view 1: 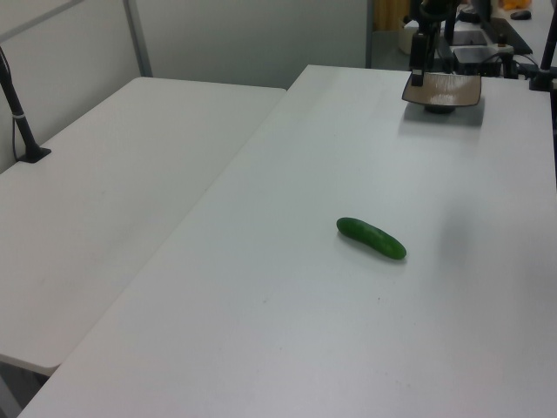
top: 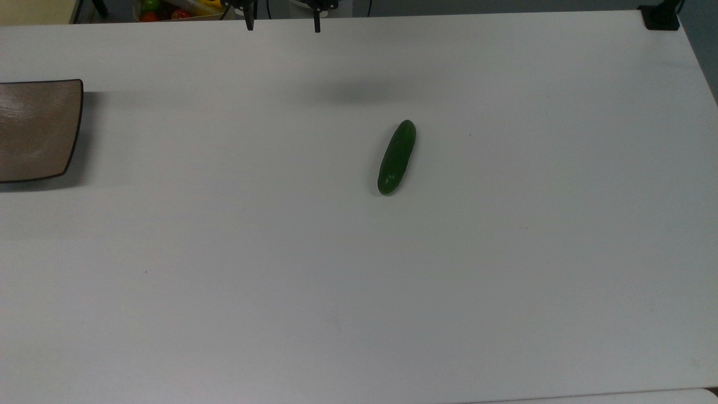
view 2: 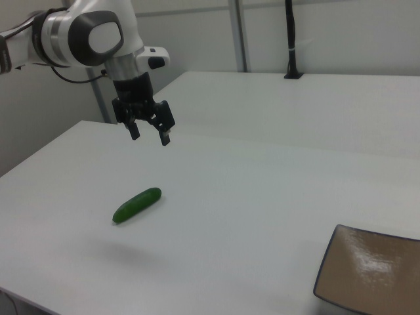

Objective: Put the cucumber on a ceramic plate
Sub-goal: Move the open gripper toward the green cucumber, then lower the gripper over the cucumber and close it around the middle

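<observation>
Cucumber (top: 397,157) lies flat on the white table (top: 359,269), long axis near vertical in the top view, upper end tipped slightly toward the top view's right. In the left view it (view 1: 372,239) runs diagonally, far end toward the left view's left; in the right view it (view 2: 136,204) slants up toward the right view's right.

Ceramic plate (top: 35,130) sits at the top view's left edge, cut off by the frame, well apart from the cucumber. The left view has the plate (view 1: 442,89) at the table's far end.

The right view gives the white arm (view 2: 88,38) and the gripper (view 2: 150,134) whole (the top view catches just two fingertips (top: 249,22) at its upper edge). Fingers stand apart, nothing between them, hanging above the table, up and behind the cucumber, no contact.
</observation>
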`<action>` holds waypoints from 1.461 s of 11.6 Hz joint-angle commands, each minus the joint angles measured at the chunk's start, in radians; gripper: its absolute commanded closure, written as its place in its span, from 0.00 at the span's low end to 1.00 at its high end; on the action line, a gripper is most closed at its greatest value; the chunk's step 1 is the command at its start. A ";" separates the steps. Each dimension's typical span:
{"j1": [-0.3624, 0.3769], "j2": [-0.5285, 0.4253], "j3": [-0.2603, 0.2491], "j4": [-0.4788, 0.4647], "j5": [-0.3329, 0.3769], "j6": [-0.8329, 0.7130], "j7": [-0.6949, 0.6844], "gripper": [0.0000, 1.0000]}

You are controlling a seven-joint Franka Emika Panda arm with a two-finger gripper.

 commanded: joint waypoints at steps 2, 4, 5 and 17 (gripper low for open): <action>0.006 0.018 0.001 -0.004 0.006 0.017 0.002 0.00; 0.019 0.044 0.014 -0.002 0.038 0.043 0.032 0.00; 0.019 0.057 0.034 -0.002 0.058 0.076 0.077 0.00; 0.047 0.388 0.200 0.041 0.044 0.293 0.395 0.00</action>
